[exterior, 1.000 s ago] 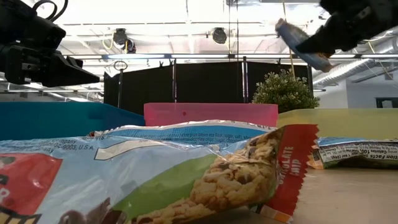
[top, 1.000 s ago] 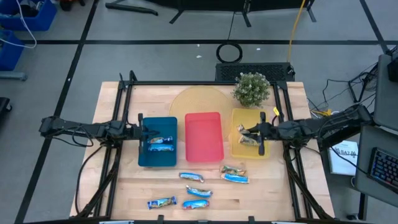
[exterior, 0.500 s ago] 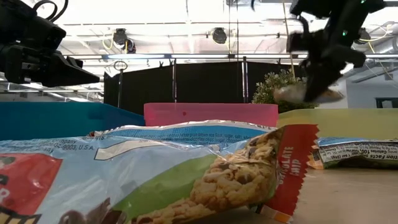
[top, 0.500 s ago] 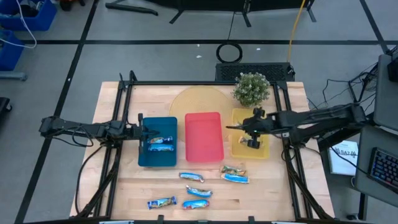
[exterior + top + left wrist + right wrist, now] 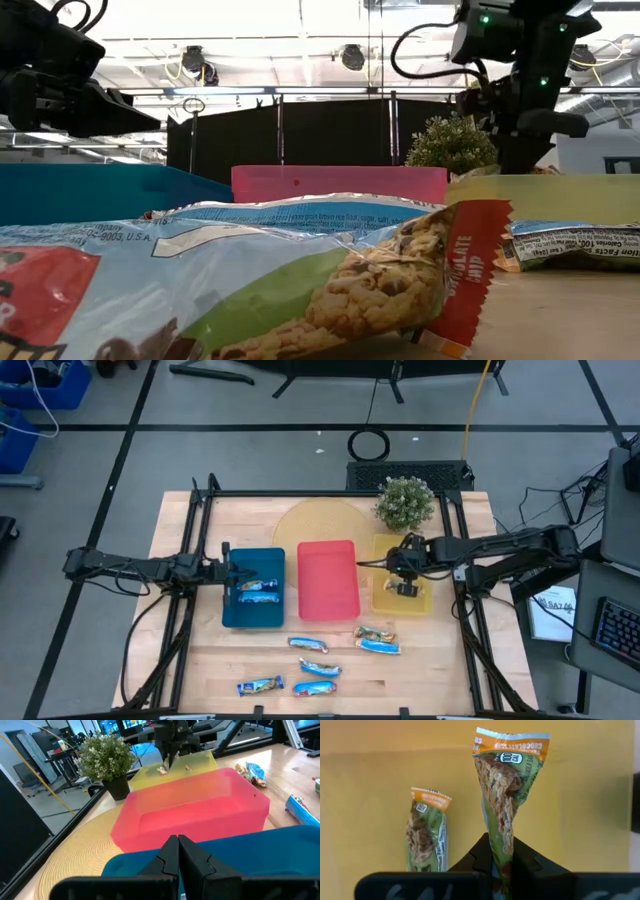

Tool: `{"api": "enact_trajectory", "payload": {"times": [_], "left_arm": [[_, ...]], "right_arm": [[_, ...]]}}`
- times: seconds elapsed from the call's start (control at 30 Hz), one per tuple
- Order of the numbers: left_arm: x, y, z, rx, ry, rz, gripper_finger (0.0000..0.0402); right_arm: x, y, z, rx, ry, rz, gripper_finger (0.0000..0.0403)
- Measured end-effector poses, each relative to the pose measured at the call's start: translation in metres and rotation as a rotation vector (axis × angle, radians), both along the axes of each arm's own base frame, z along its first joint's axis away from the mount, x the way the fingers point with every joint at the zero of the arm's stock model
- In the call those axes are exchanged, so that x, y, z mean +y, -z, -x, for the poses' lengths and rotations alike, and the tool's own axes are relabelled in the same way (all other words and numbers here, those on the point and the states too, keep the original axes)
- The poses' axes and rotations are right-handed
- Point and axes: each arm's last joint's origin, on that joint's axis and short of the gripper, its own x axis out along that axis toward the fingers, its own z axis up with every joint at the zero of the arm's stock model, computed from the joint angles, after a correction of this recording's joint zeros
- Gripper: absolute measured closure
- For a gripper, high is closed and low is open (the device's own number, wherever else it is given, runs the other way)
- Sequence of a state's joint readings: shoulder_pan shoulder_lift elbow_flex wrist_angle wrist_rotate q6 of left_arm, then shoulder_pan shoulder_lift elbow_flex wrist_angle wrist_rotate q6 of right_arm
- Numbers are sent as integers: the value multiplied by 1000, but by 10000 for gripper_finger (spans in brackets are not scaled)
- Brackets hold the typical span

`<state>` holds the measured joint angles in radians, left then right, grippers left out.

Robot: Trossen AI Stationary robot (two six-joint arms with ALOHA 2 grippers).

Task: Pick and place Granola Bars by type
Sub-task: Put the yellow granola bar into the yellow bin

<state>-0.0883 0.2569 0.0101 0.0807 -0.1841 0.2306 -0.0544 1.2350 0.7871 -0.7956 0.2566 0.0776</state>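
Observation:
My right gripper (image 5: 403, 570) points down into the yellow tray (image 5: 383, 600), shut on a green and orange granola bar (image 5: 507, 780). A second green bar (image 5: 426, 832) lies flat on that tray's floor beside it. My left gripper (image 5: 177, 854) hovers shut and empty over the blue tray (image 5: 252, 615), where two blue and white bars (image 5: 257, 592) lie. Several more bars lie loose on the table's near part: (image 5: 375, 632), (image 5: 309, 646), (image 5: 260, 685). One of them fills the low view's foreground (image 5: 300, 290). My right gripper pinches the green bar between its two fingers by one end of the wrapper (image 5: 503, 839), coming from above and pointing down. The bar hangs lengthwise below the fingers, its orange end (image 5: 512, 742) lowest, inside the yellow tray. Whether that end touches the floor, I cannot tell.
The red tray (image 5: 328, 580) stands between the blue and yellow trays, with nothing in it. A potted plant (image 5: 405, 503) stands just beyond the yellow tray beside a round yellow mat (image 5: 310, 525). Bare wood lies on the table's near left.
My right gripper, still shut on the green bar, has swung a little toward the table's left over the yellow tray, tipped to point downward and sunk behind the tray's wall. The bar went from high above the tray to down inside it.

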Motion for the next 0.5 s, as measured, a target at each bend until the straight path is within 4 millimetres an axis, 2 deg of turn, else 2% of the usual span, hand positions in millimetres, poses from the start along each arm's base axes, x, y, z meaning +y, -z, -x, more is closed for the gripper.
{"api": "enact_trajectory", "payload": {"times": [0.17,0.33,0.5], "left_arm": [[0,0,0,0,0,0,392],[0,-3,0,-27,1,2,392],[0,-4,-1,-42,3,4,392]], "right_arm": [[1,13,4,17,-63,-47,384],[-1,13,4,8,-57,-58,375],[-7,13,4,9,-33,-63,384]]}}
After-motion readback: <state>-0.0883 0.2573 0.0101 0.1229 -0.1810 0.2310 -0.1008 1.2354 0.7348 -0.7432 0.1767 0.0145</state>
